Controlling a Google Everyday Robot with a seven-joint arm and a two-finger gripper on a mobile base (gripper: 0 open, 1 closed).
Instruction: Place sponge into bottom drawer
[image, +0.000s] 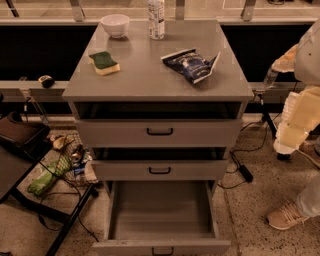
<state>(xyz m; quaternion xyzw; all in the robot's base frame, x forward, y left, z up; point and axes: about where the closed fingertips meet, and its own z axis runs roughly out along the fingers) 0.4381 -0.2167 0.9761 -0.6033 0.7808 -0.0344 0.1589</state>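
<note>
sponge (104, 62): green face up, left side of cabinet top (150, 80) | bottom drawer (160, 212): pulled out, grey inside | blue foil snack bag (192, 65): right of sponge, print unreadable | white bowl (115, 25), labelled can (156, 19): at back | gripper (291, 127): right edge, beside cabinet, open

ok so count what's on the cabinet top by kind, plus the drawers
sponge: 1
bowl: 1
white can: 1
snack bag: 1
drawers: 3, bottom drawer pulled out
total: 7
tool: at the right edge, beside the cabinet
</note>
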